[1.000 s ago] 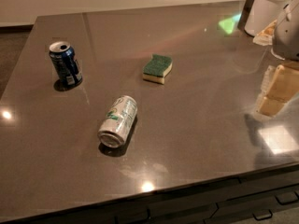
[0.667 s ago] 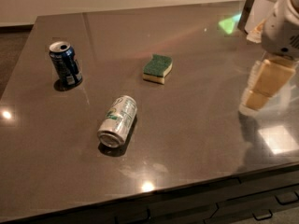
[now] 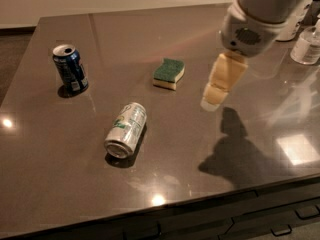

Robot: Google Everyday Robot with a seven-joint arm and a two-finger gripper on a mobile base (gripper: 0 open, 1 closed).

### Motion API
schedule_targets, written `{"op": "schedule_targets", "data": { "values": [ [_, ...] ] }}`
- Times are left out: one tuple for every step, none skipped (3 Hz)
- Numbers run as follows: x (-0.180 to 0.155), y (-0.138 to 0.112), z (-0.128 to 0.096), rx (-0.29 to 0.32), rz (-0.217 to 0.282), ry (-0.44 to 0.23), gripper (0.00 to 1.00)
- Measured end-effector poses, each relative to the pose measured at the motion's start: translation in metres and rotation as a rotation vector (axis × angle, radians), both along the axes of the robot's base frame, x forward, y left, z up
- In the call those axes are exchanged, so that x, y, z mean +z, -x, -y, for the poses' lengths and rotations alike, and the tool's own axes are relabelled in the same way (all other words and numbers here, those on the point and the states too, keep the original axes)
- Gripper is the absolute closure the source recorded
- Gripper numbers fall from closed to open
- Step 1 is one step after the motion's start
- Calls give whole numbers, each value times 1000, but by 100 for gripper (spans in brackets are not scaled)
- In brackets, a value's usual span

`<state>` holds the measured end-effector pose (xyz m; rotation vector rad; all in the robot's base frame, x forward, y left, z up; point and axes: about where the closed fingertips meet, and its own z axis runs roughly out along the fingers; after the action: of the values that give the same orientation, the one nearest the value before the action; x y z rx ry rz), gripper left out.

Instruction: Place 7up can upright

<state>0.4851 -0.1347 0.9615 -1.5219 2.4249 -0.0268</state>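
The 7up can point(image 3: 126, 129), silvery-white with green markings, lies on its side on the dark table point(image 3: 60, 184), left of centre, its top end facing the front edge. My gripper point(image 3: 215, 96) hangs from the white arm point(image 3: 255, 19) at the upper right, above the table and well to the right of the can, its cream-coloured fingers pointing down and left. It holds nothing that I can see.
A dark blue can point(image 3: 70, 69) stands upright at the far left. A green and yellow sponge point(image 3: 169, 73) lies between the can and the arm. A clear bottle point(image 3: 307, 45) and a white container stand at the far right edge.
The arm and gripper have moved left, in from the right edge towards the table's middle. The cans and sponge have not moved.
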Motion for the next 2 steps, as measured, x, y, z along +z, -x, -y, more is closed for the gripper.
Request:
{"op": "schedule_targets", "data": {
  "values": [
    [-9, -12, -27, -76, -58, -3, 0],
    [-16, -18, -48, -172, -76, -12, 0]
  ]
}}
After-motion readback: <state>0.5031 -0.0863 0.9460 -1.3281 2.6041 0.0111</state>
